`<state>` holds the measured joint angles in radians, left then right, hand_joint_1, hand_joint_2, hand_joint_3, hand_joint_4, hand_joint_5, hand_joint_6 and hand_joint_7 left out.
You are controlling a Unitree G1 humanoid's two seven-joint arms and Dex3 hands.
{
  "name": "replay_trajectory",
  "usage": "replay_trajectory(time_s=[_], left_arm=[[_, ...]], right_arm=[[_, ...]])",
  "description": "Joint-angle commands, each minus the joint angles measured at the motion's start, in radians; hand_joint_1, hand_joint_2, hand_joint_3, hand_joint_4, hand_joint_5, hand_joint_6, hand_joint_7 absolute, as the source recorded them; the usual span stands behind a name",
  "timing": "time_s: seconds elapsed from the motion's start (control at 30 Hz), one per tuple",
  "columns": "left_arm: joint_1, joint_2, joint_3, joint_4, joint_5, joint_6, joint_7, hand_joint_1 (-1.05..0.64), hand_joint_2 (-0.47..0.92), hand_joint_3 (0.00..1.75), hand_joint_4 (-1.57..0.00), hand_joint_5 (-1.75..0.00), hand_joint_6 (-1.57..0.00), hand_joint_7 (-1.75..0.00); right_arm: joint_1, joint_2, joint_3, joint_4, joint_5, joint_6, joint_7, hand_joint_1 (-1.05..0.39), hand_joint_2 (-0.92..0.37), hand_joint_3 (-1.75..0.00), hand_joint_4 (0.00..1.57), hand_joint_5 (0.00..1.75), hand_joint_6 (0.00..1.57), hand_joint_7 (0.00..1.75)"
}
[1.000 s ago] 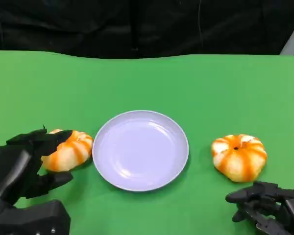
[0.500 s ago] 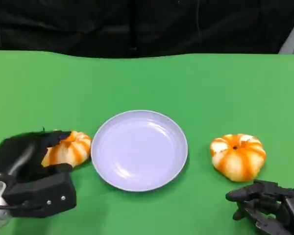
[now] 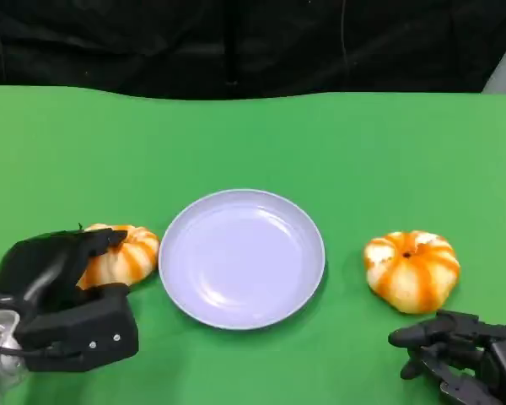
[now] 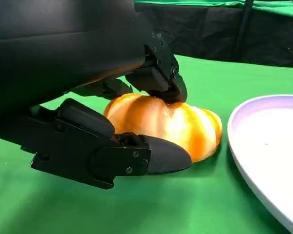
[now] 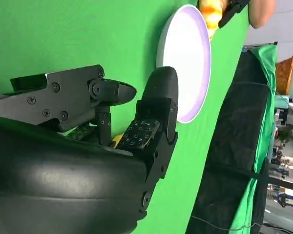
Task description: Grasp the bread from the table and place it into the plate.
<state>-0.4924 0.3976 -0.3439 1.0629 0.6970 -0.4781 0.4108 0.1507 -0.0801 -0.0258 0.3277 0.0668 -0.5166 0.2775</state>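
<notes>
Round orange-striped bread bun (image 4: pixel 168 124), left of lilac plate (image 3: pixel 241 257): probably soft, light; my left hand (image 3: pixel 59 291) cups its sides.

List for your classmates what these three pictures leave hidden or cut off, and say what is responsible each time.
1. Head view: the left bread's near side, covered by the left hand.
2. Head view: the right hand, cut off by the picture's edge.
3. Left wrist view: the plate, cut by the edge.
4. Right wrist view: the bread past the plate, cut by the edge.

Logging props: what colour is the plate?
Pale lavender plate, best seen in the head view.
</notes>
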Motion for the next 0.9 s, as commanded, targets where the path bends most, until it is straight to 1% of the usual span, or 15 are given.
replay_trajectory(time_s=[0.03,0.13,0.17,0.2,0.27,0.33,0.53,0.57,0.6,0.73,0.9], left_arm=[[-0.012,0.015,-0.008,0.013,-0.015,-0.005,0.012,-0.78,0.92,0.44,-0.50,-0.01,-0.62,-0.01],[-0.018,0.004,-0.023,0.028,-0.014,0.007,0.007,-0.78,0.92,0.43,-0.50,-0.01,-0.62,-0.01],[-0.021,0.000,-0.030,0.033,-0.012,0.014,0.005,-0.61,0.92,0.25,-0.51,0.00,-0.63,0.00],[-0.024,-0.002,-0.035,0.037,-0.012,0.017,0.006,-0.53,0.92,0.16,-0.51,0.00,-0.63,0.00],[-0.024,-0.002,-0.040,0.039,-0.019,0.015,0.003,-0.41,0.90,0.06,-0.51,0.00,-0.63,0.00],[-0.020,-0.003,-0.041,0.038,-0.029,0.009,-0.001,-0.33,0.87,0.02,-0.50,0.00,-0.63,0.00],[-0.017,0.001,-0.050,0.038,-0.038,0.003,-0.004,-0.29,0.86,0.00,-0.50,0.00,-0.63,0.00],[-0.016,0.004,-0.052,0.039,-0.037,0.001,-0.007,-0.19,0.82,0.00,-0.49,0.00,-0.62,0.00],[-0.015,0.005,-0.054,0.039,-0.037,-0.001,-0.009,-0.15,0.80,0.00,-0.49,0.00,-0.62,0.00],[-0.015,0.006,-0.057,0.040,-0.038,-0.003,-0.009,-0.11,0.79,0.00,-0.48,0.00,-0.62,0.00],[-0.015,0.013,-0.064,0.030,-0.037,0.005,-0.040,-0.03,0.81,0.01,-0.45,0.00,-0.61,0.00]], right_arm=[[0.002,-0.010,-0.006,-0.002,0.009,-0.010,-0.001,-0.01,-0.92,-0.36,0.77,1.22,0.96,0.62],[0.004,-0.009,-0.007,-0.004,0.011,-0.008,-0.001,-0.01,-0.92,-0.36,0.78,1.22,0.96,0.62],[0.005,-0.008,-0.007,-0.004,0.012,-0.008,-0.001,-0.01,-0.92,-0.36,0.78,1.22,0.96,0.62],[0.005,-0.008,-0.007,-0.004,0.013,-0.009,-0.001,-0.01,-0.92,-0.36,0.78,1.22,0.96,0.62],[0.005,-0.007,-0.008,-0.004,0.019,-0.005,0.003,0.00,-0.92,-0.37,0.77,1.22,0.96,0.62],[0.005,-0.009,-0.008,-0.003,0.016,-0.008,0.001,-0.01,-0.92,-0.37,0.77,1.23,0.96,0.62],[0.003,-0.010,-0.007,0.001,0.011,-0.013,-0.002,-0.02,-0.92,-0.37,0.77,1.23,0.96,0.62],[0.002,-0.011,-0.007,0.002,0.008,-0.015,-0.003,-0.01,-0.92,-0.37,0.77,1.23,0.96,0.62],[0.002,-0.011,-0.007,0.004,0.007,-0.016,-0.003,-0.01,-0.92,-0.37,0.77,1.23,0.96,0.61],[0.001,-0.011,-0.007,0.005,0.006,-0.017,-0.004,-0.01,-0.92,-0.36,0.78,1.23,0.96,0.61],[0.003,-0.012,-0.008,0.002,0.007,-0.012,-0.004,-0.02,-0.92,-0.36,0.77,1.23,0.96,0.61]])
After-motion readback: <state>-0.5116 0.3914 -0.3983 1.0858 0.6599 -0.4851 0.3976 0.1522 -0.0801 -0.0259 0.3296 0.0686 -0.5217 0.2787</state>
